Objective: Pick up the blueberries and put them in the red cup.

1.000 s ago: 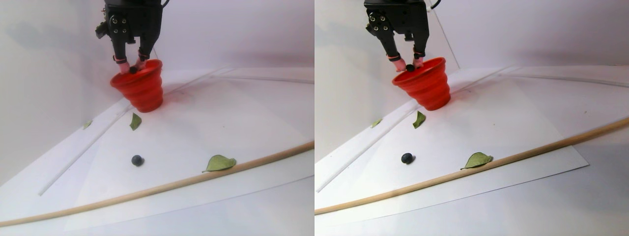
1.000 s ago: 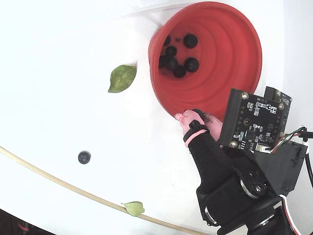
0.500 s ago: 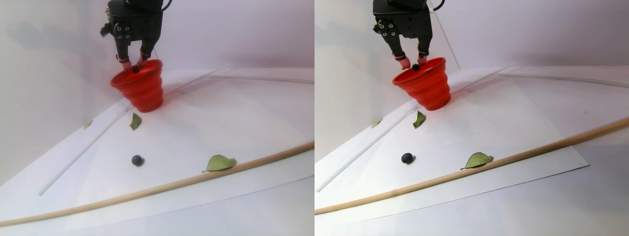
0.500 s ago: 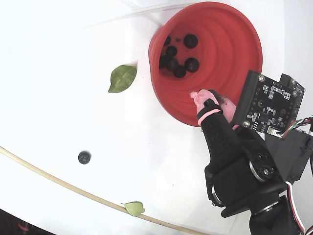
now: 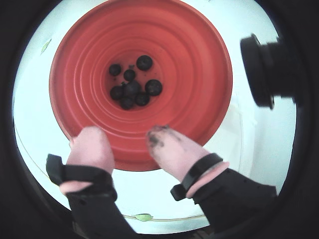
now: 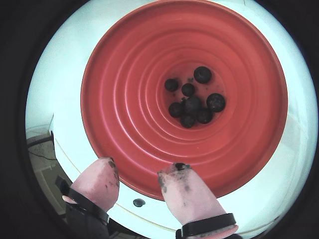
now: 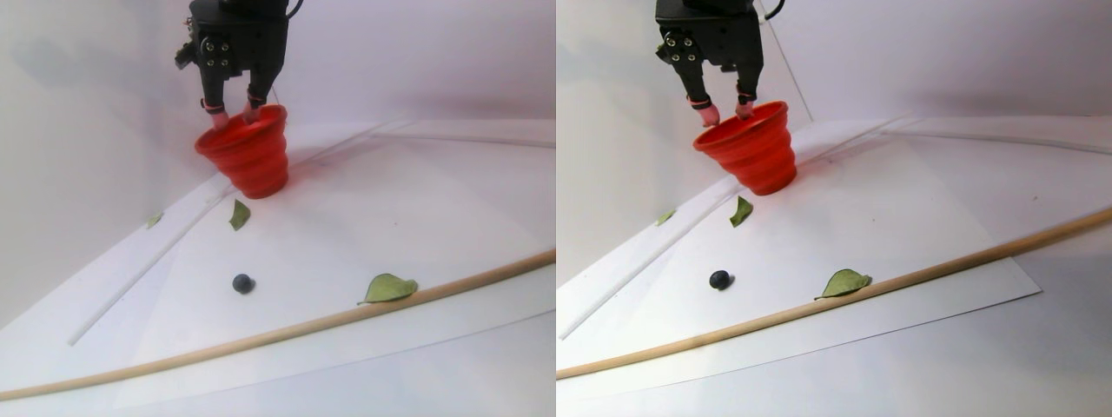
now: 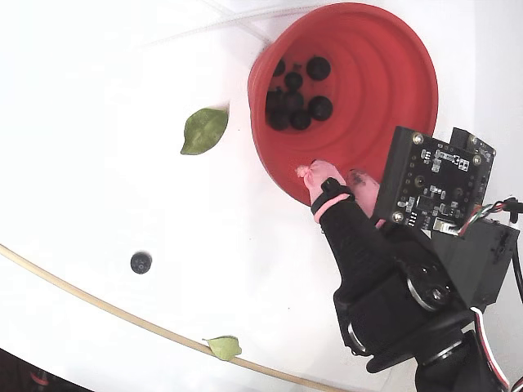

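The red cup (image 7: 252, 161) stands at the back left of the white sheet, its ringed inside facing both wrist views (image 5: 189, 59) (image 6: 129, 99). Several blueberries (image 5: 132, 88) (image 6: 192, 104) (image 8: 296, 102) lie clustered on its bottom. My gripper (image 5: 124, 133) (image 6: 143, 165) (image 7: 234, 115) (image 8: 331, 173) hangs open over the cup's near rim, and nothing sits between its pink, juice-stained fingertips (image 6: 179, 172). One more blueberry (image 7: 243, 283) (image 8: 140, 262) (image 6: 139, 202) rests alone on the sheet, well away from the cup.
A large green leaf (image 7: 387, 287) leans on a long wooden stick (image 7: 287, 330) across the front. A smaller leaf (image 7: 239, 214) (image 8: 203, 131) lies just in front of the cup. A tiny leaf (image 7: 154, 220) sits by the left wall.
The blueberry pinched between the fingertips over the rim is gone from them, and the pile in the cup has grown. The jaws have spread apart.
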